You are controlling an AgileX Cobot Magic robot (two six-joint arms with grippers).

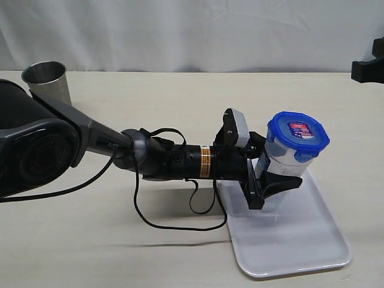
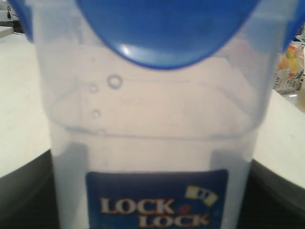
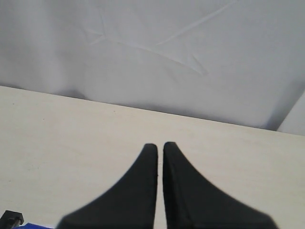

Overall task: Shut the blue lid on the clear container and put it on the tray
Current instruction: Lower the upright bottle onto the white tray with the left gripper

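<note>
Pale beige table (image 1: 180, 102), smooth and matte, running back to a white backdrop. The white tray (image 1: 288, 246) lies flat on it, rounded corners, low rim, set a little askew. Just beside the tray's left edge, a thin black cable (image 1: 174, 227) sags down in a loop and hangs above the tabletop, its end curling up close to the tray's corner. Well apart from the tray, off past that same left side and further back, a grey metal cup (image 1: 48, 81) stands upright, mouth open.
</note>
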